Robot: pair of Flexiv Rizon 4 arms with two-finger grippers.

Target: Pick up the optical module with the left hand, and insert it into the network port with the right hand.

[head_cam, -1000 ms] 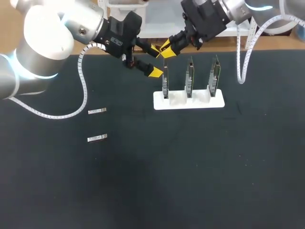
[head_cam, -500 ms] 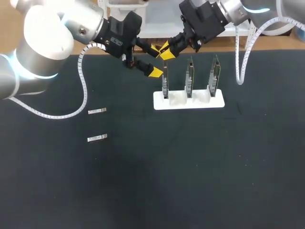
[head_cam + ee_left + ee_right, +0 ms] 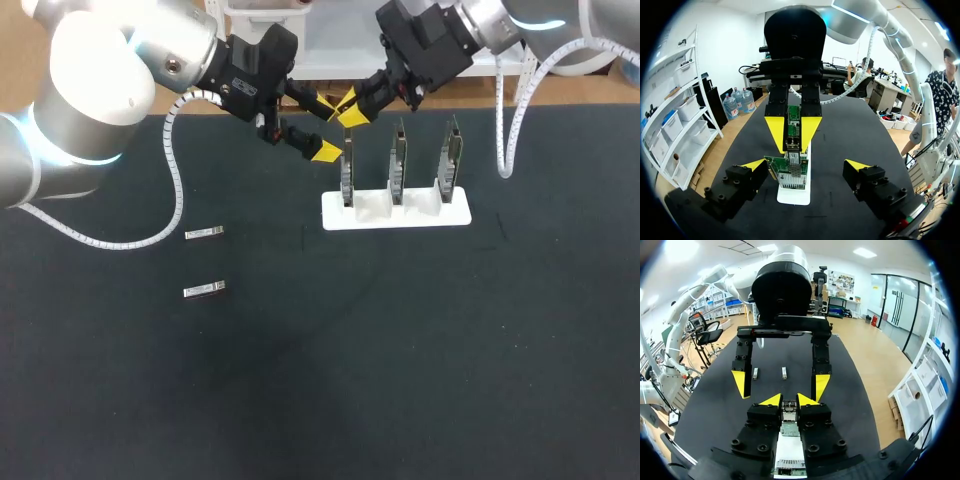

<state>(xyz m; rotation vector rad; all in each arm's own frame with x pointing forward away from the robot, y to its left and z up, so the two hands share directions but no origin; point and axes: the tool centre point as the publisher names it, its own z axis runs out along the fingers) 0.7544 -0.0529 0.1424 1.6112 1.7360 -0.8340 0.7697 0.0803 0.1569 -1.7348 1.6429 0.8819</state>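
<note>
Right fingers [image 3: 802,400] are clenched on one optical module [image 3: 789,409]. It is a little silver box with dark square holes at its end. It sits at the top of the first board [image 3: 347,175], just at the network port [image 3: 798,172], which is a shiny metal cage with tiny holes. I cannot tell how far in it goes.

Left fingers [image 3: 754,166] are spread wide and hold nothing. They hang near that same board, across from the right fingers. Both pairs of fingers are black with pointy yellow tips.

Three boards stand up in a row: the first board, the middle board [image 3: 398,170] and the last board [image 3: 447,165]. They are thin and green with metal parts. All three stand in one white stand [image 3: 395,214], which is flat and smooth with slots.

Two more modules lie flat on the table [image 3: 400,350]: the far spare module [image 3: 203,233] and the near spare module [image 3: 204,290]. They look like short silver bars. They lie apart from each other and well apart from the stand. That makes three modules in all.

Black, dull cloth covers the table.
</note>
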